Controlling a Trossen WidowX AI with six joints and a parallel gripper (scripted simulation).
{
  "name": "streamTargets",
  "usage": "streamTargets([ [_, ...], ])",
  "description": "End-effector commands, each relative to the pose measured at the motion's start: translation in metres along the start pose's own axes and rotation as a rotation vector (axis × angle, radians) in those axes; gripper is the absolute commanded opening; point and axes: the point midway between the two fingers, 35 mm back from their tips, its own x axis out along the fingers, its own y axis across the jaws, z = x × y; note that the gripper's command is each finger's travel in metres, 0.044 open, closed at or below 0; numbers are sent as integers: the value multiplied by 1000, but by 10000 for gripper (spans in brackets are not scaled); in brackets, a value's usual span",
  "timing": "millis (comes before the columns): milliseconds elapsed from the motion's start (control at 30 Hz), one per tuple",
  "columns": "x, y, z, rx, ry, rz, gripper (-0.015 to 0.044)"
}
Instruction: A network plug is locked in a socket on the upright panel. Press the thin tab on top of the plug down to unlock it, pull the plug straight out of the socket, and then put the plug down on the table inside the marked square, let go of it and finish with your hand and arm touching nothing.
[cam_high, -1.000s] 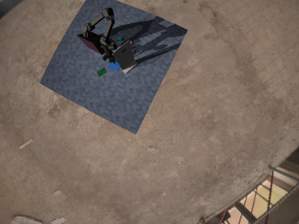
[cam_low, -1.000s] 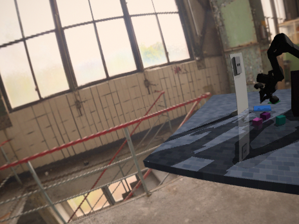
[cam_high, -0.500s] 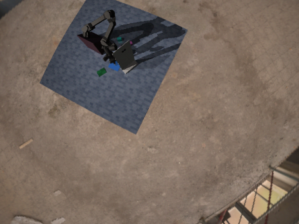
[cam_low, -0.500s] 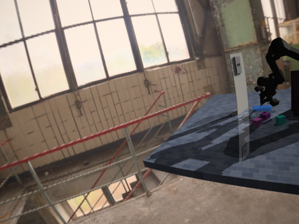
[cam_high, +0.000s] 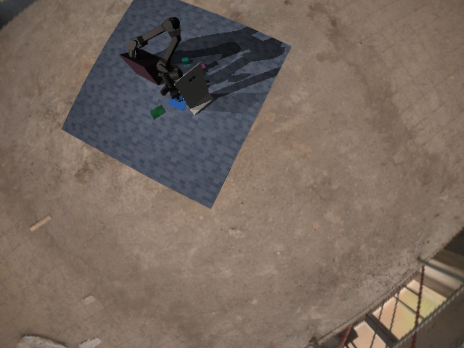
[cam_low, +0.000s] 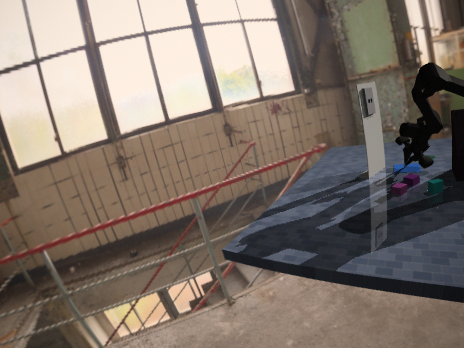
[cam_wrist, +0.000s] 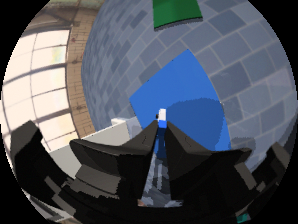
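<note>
A: How was the hand (cam_high: 179, 99) (cam_low: 405, 164) (cam_wrist: 161, 124) set?

B: It was nearly closed, with the white-and-blue plug (cam_wrist: 162, 116) gripped between its fingertips.

A: Was the plug still joined to the panel (cam_high: 195, 89) (cam_low: 374, 137) (cam_wrist: 102, 146)?

B: No. It was held clear of the socket (cam_low: 369, 101), and the panel was seen upright, just beside the hand.

A: And the square (cam_high: 177, 104) (cam_low: 407, 168) (cam_wrist: 175, 95)?

B: Its blue was seen below and ahead of the fingertips, partly covered by shadow. Whether the table (cam_high: 150, 145) (cam_low: 430, 250) (cam_wrist: 250, 75) was touched by the plug could not be told.

A: What else was found nearby?

B: A green block (cam_high: 157, 112) (cam_wrist: 177, 14) was seen beyond the square from the hand; a teal block (cam_high: 185, 60) (cam_low: 436, 186) was seen on the opposite side of the hand.
</note>
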Motion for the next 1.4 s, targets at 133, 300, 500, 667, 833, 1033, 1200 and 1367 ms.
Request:
streamTargets([
  [133,0,0,0,0,0,0,0],
  [300,0,0,0,0,0,0,105],
  [500,0,0,0,0,0,0,156],
  [667,-4,0,0,0,0,0,156],
  [833,-9,1,0,0,-1,1,156],
  [1033,-16,1,0,1,-2,2,156],
  [1200,-22,2,0,1,-2,2,156],
  [1367,-26,2,0,1,-3,3,156],
])
